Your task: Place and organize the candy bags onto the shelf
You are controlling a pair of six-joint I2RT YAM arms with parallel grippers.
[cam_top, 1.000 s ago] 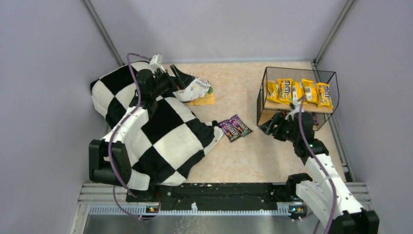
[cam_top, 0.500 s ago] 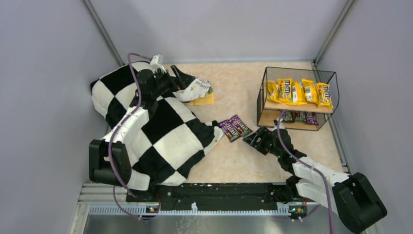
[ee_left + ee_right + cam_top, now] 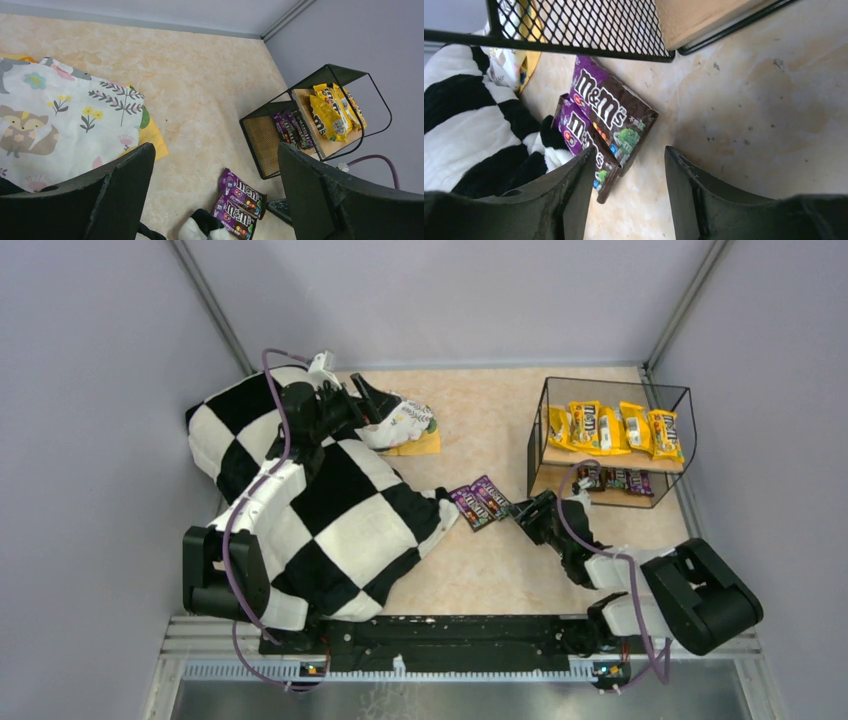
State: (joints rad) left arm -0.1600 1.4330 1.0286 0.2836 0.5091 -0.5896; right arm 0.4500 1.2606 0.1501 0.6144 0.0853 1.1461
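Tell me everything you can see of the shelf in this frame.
The shelf is a small box of black wire with a mesh left side and two light wooden boards. It stands upright on the table at the far right. A row of yellow bags sits on the top board, a few purple bags on the lower. The right gripper is near its front-left corner, not touching.

B&w checkered cloth (image 3: 340,510) left; patterned cloth bundle (image 3: 405,421) overlapping yellow-orange piece (image 3: 426,445).
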